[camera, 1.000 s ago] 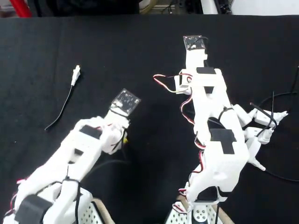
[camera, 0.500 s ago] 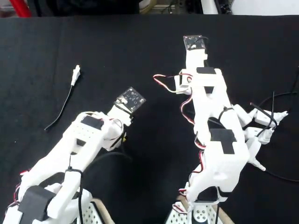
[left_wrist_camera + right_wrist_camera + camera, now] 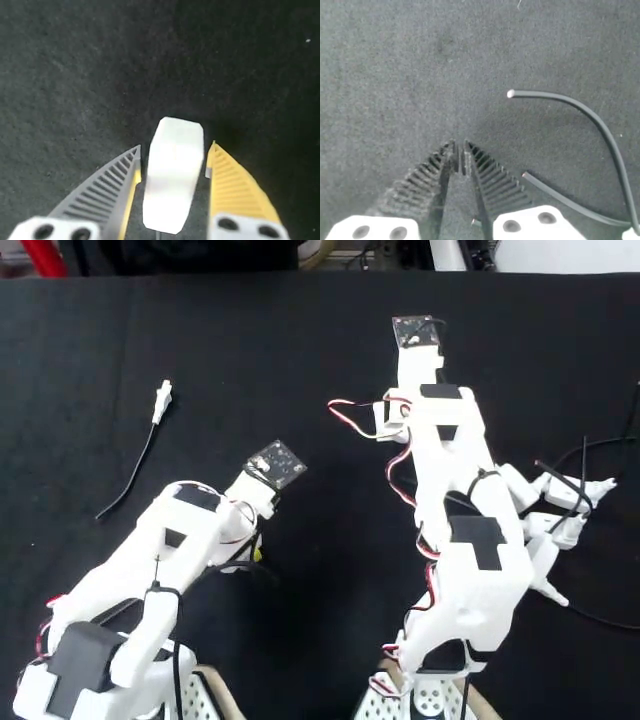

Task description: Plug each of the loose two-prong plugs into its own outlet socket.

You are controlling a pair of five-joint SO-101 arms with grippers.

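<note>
Broadly, the black counter (image 3: 300,360) carries both arms: the left arm (image 3: 170,560) at its near-left, the right arm (image 3: 460,530) beside a cluster of white connectors (image 3: 565,502). On the left arm, the left end effector (image 3: 175,146) has a white plug (image 3: 172,175) between its open fingers. Finger against finger, the right end effector (image 3: 459,145) is closed just above the counter, near a black cable end (image 3: 511,93). A second plug (image 3: 161,397) on a thin black cord lies well apart at far-left.

A black cloth (image 3: 280,350) covers the table. Beyond its far edge, a red tube (image 3: 45,256) shows at one corner and a white surface (image 3: 565,254) at the other.
</note>
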